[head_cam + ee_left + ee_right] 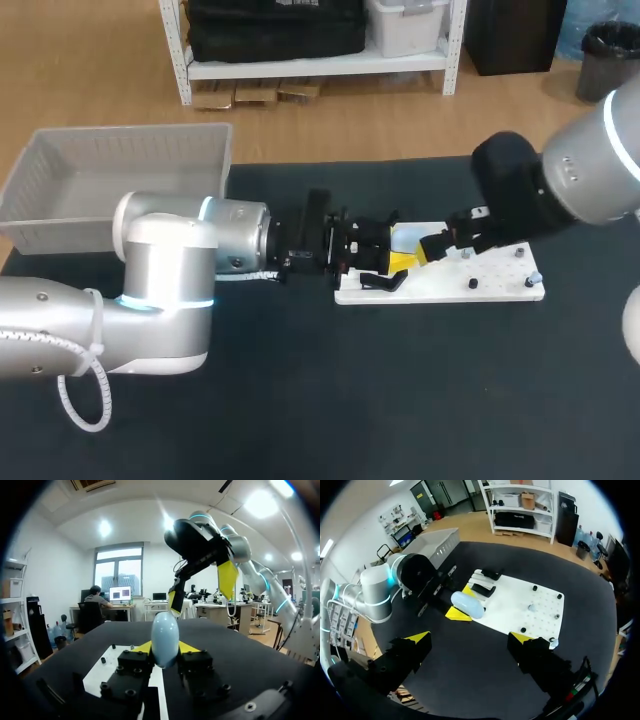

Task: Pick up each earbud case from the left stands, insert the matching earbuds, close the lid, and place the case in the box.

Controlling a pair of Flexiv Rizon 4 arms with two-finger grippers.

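Dark table (400, 400) was covered partly by a white perforated board (480, 285). At the board's edge a pale blue oval earbud case (165, 637) was pinched by the left gripper (165, 650). The right gripper (470, 639) was spread wide above. The case was not yet placed in the grey plastic box (120, 140).

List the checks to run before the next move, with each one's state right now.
1. Case clamped by the left fingers from both sides: ok.
2. Right fingers open with nothing between them: ok.
3. Right fingers apart from the case, above and beyond it: ok.
4. Case lid open to take earbuds: no, closed.
5. Earbuds found on the white board: cannot tell, too small.
6. Box on the table behind the left arm: ok.
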